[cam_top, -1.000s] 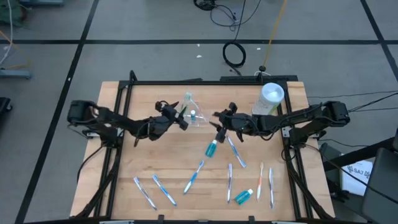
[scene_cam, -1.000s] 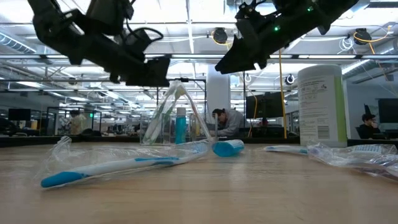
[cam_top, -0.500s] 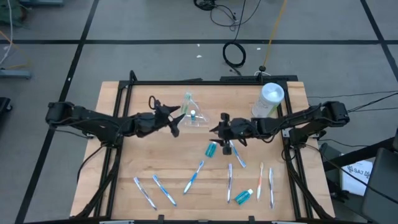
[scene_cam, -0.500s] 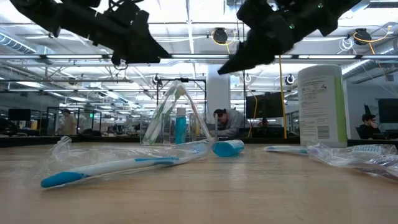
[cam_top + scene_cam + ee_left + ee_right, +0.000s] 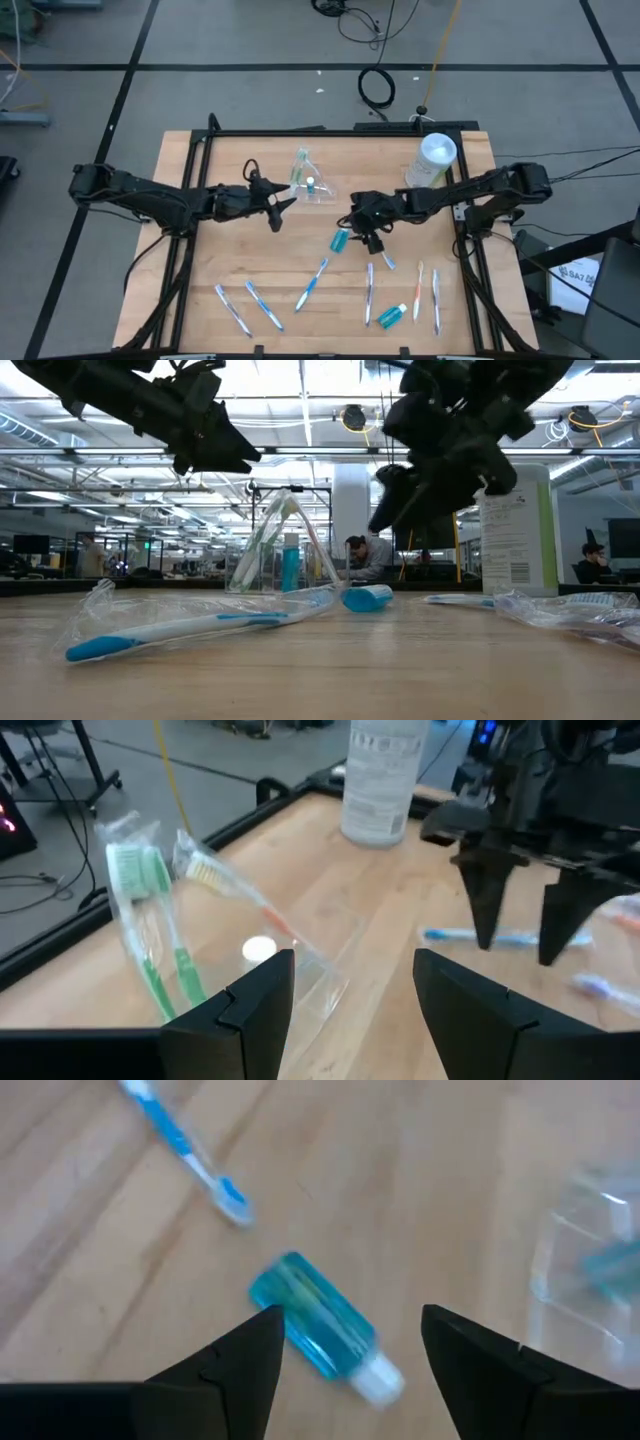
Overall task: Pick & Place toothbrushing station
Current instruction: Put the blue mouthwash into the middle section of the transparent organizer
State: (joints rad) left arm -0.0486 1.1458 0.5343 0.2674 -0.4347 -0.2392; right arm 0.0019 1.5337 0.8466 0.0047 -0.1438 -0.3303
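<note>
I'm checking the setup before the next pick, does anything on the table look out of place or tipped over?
Yes. The small blue bottle with a white cap lies on its side mid-table, right under the open right gripper. Several blue-handled toothbrushes lie scattered at odd angles along the front. The clear plastic container stands upright.

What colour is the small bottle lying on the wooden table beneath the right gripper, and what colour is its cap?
The small bottle is translucent blue with a white cap; the right wrist view shows it best.
</note>
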